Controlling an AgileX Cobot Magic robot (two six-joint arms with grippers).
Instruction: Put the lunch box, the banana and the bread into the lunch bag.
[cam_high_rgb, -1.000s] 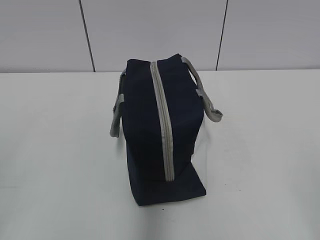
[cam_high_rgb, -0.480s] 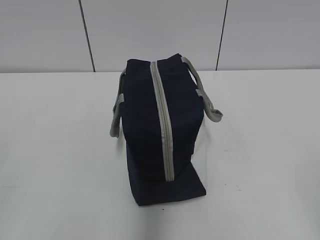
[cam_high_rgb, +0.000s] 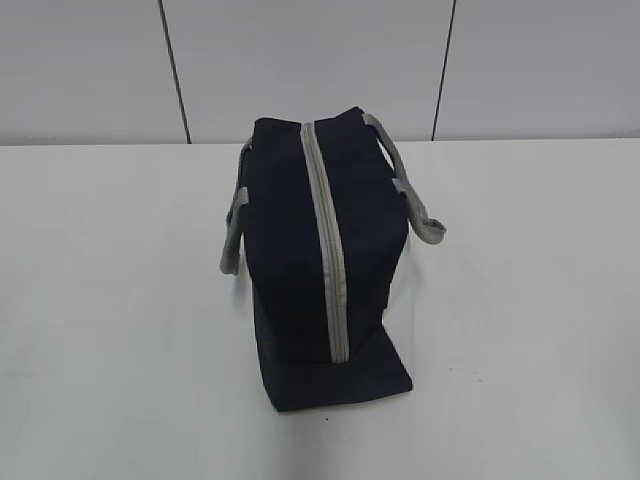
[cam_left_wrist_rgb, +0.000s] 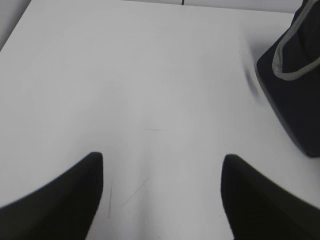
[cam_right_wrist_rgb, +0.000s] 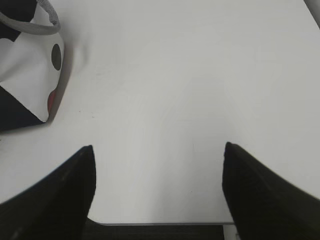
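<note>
- I am viewing the lunch bag (cam_high_rgb: 325, 270) standing at the centre of the exterior frame on the white table (cam_high_rgb: 120, 300); it is boxy and navy blue, with its narrow end facing the camera.
- A grey zipper (cam_high_rgb: 326, 240) is running along its top from the far edge toward the near end, lying closed along the length I can see.
- Two grey strap handles are drooping outward, one (cam_high_rgb: 233, 225) at centre left and one (cam_high_rgb: 410, 195) at centre right.
- In the left wrist view, I am seeing the bag's dark side at the right edge of the frame, a grey strap (cam_left_wrist_rgb: 295, 50) looping over it.
- In the right wrist view, a white side panel (cam_right_wrist_rgb: 27, 75) with a black spot is showing at upper left.
- The left gripper (cam_left_wrist_rgb: 162, 175) is hanging released, its two dark fingers spread wide over bare table.
- The right gripper (cam_right_wrist_rgb: 159, 172) is likewise spread apart, grasping nothing, near the table's front edge.
</note>
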